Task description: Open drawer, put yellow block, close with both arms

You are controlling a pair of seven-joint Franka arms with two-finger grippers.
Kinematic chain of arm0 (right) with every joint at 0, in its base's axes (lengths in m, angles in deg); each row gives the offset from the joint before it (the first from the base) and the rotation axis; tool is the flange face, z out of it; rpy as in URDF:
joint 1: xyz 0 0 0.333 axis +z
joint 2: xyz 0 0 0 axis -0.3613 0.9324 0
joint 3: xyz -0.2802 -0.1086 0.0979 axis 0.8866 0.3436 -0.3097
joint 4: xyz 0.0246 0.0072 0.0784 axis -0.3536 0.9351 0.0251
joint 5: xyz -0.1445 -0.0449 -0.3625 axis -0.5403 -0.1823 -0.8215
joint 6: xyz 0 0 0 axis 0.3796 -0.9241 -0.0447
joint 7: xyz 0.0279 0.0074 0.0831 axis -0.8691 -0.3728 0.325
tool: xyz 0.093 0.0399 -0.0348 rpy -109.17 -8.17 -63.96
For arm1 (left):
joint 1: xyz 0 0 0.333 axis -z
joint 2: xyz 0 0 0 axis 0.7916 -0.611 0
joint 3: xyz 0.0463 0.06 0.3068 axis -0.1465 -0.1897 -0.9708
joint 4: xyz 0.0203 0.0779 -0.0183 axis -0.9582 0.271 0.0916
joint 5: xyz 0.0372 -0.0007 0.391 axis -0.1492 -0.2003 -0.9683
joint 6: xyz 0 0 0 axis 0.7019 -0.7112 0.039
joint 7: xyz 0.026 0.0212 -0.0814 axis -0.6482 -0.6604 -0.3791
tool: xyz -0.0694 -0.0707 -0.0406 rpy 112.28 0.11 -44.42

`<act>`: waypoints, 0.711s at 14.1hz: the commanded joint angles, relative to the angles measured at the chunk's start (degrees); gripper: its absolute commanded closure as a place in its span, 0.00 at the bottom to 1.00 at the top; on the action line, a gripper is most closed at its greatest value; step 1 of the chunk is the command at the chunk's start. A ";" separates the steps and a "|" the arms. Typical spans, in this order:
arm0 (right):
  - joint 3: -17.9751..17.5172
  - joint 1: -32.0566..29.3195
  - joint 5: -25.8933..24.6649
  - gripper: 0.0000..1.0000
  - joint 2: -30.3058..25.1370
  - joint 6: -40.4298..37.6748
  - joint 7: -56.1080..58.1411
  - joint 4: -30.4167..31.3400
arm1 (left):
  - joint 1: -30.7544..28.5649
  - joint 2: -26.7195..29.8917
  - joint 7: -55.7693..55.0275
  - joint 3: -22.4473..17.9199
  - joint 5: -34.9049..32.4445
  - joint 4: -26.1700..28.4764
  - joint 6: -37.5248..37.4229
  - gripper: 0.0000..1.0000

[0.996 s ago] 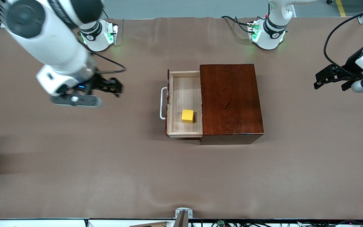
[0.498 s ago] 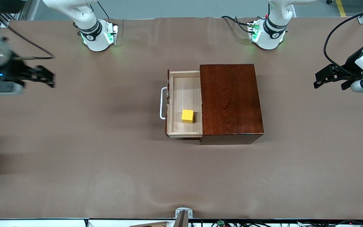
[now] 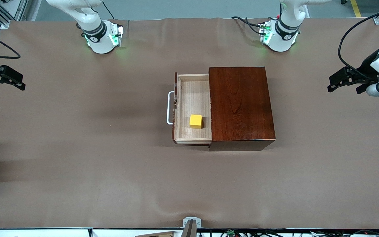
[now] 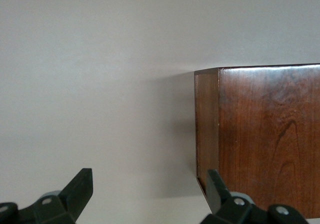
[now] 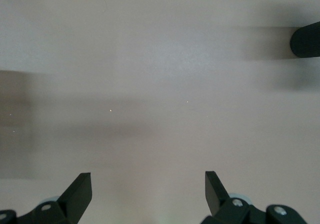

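Drawer (image 3: 192, 108) standing open with the yellow block (image 3: 195, 121) inside, in the half nearer the front camera; the closing push remains. The right tool (image 3: 7, 78) hangs wide and empty over the desk (image 3: 77, 164) at the right arm's end; the left tool (image 3: 344, 80) hangs wide and empty at the left arm's end, facing the wooden box (image 3: 240, 103). To close well, one tool would likely press the dark drawer front squarely beside the white loop handle (image 3: 169, 108) while the other braces the box against sliding on the smooth brown covering. The box is glossy, sharp-cornered mahogany-coloured wood; the tray is pale and matte; the block is a plain, crisp-edged cube.
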State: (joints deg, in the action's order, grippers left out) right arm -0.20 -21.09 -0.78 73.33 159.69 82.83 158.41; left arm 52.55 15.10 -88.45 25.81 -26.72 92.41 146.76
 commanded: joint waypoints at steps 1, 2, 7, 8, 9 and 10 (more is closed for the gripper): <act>-0.96 -1.41 -1.12 0.00 -0.85 -0.22 -1.01 0.33 | 0.05 -0.27 -0.16 -0.01 0.36 -1.03 -1.07 0.00; -1.05 -1.76 -0.60 0.00 -0.85 -0.05 -1.62 0.60 | -0.04 -0.35 -0.16 -0.01 0.36 -1.03 -1.07 0.00; -1.14 -1.85 -0.15 0.00 -0.76 0.04 -1.89 0.77 | 0.22 -1.14 -0.16 -0.01 0.28 -1.30 -0.98 0.00; -1.14 -1.94 -0.15 0.00 -0.76 0.22 -1.81 0.69 | 0.23 -1.58 -0.16 -0.01 0.62 -1.30 -0.72 0.00; -1.05 -1.85 -0.59 0.00 -0.76 0.39 -1.63 0.25 | 0.31 -1.67 -0.16 -0.01 0.71 -1.30 -0.63 0.00; -1.05 -1.94 -0.33 0.00 -0.67 -0.13 -1.80 0.25 | 0.66 -1.58 0.02 0.42 0.02 -1.21 -0.72 0.00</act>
State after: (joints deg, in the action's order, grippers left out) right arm -0.22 -21.72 -0.80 73.33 159.78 81.58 158.51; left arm 52.64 14.28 -88.45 25.86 -26.72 92.42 146.73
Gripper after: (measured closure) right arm 0.000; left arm 0.000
